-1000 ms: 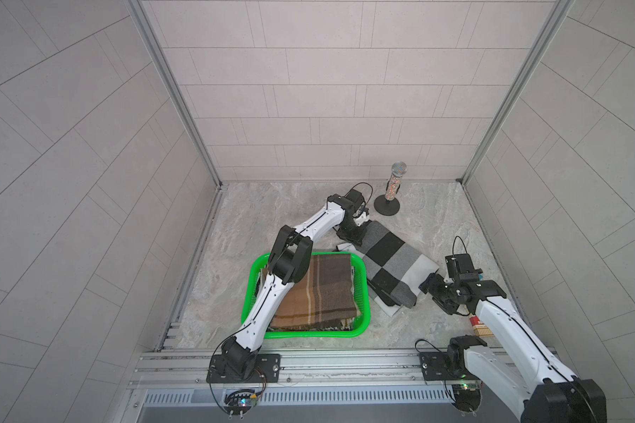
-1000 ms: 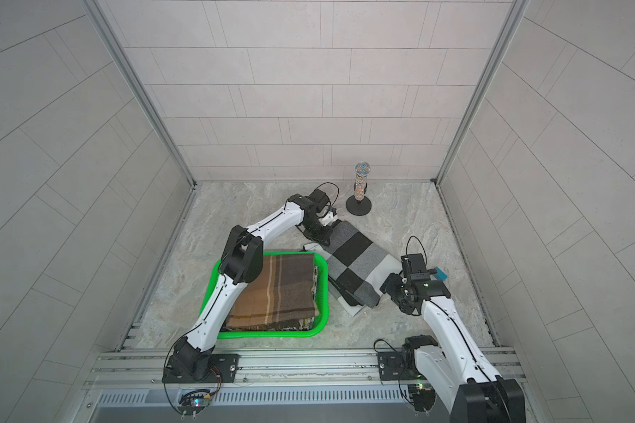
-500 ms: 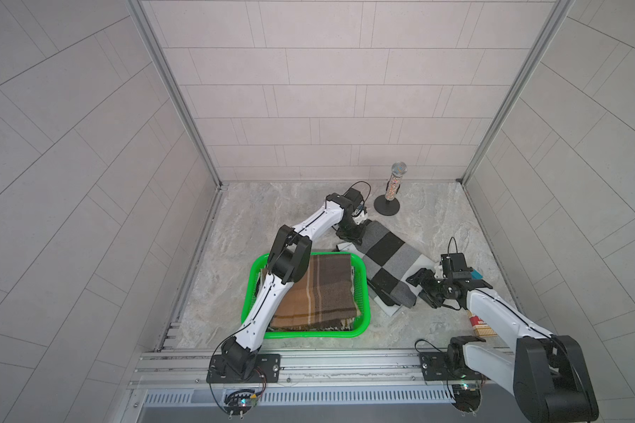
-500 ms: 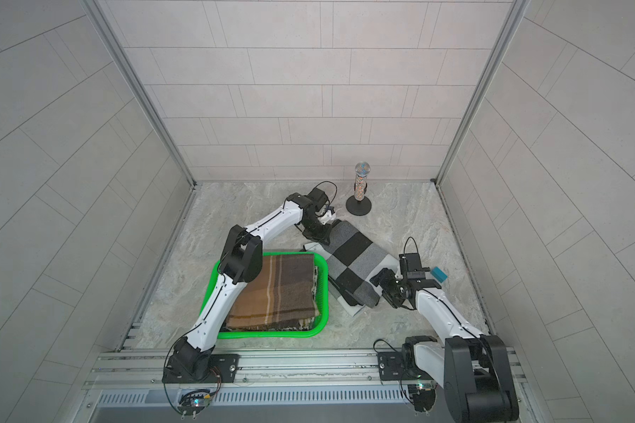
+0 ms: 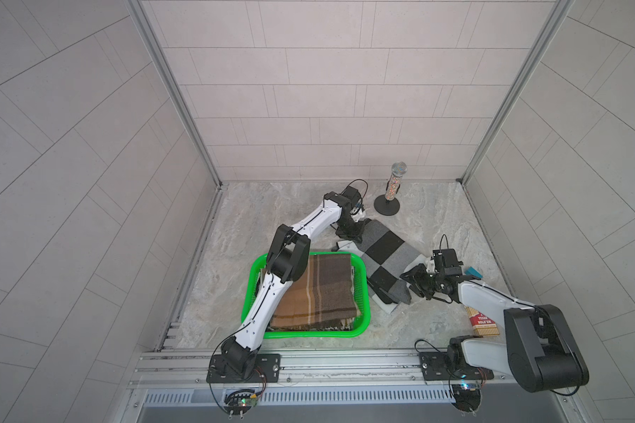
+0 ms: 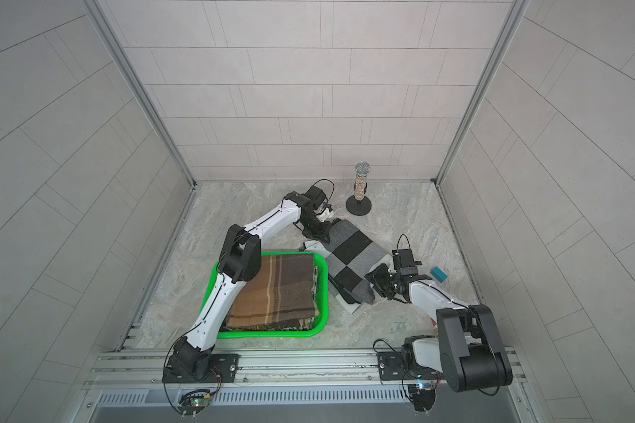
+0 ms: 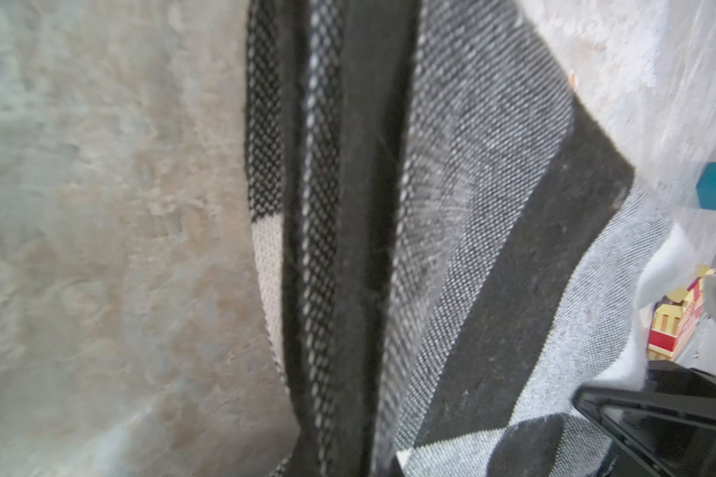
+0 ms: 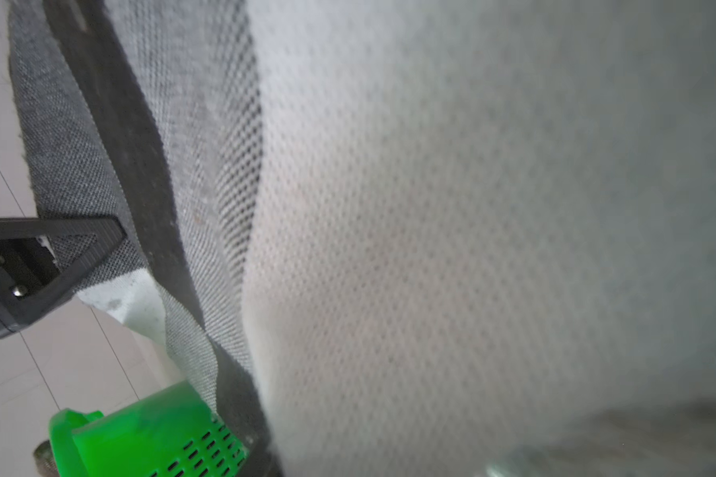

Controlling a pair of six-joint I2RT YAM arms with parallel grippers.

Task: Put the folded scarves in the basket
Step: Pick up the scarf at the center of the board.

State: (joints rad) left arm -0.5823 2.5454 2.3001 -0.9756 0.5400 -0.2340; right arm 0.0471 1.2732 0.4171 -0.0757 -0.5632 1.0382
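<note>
The folded checked scarf (image 5: 384,262) lies on the tabletop (image 5: 272,216) at the green basket's (image 5: 362,322) 2 o'clock. The left gripper (image 5: 349,234) is clamped on its far corner; the right gripper (image 5: 415,280) grips its near edge.

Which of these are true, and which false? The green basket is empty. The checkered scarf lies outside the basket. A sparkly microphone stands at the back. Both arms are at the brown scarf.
1. The basket is empty: false. A folded brown plaid scarf lies in it.
2. The checkered scarf lies outside the basket: true.
3. A sparkly microphone stands at the back: true.
4. Both arms are at the brown scarf: false. The left gripper and right gripper are at opposite ends of the checkered one.
</note>
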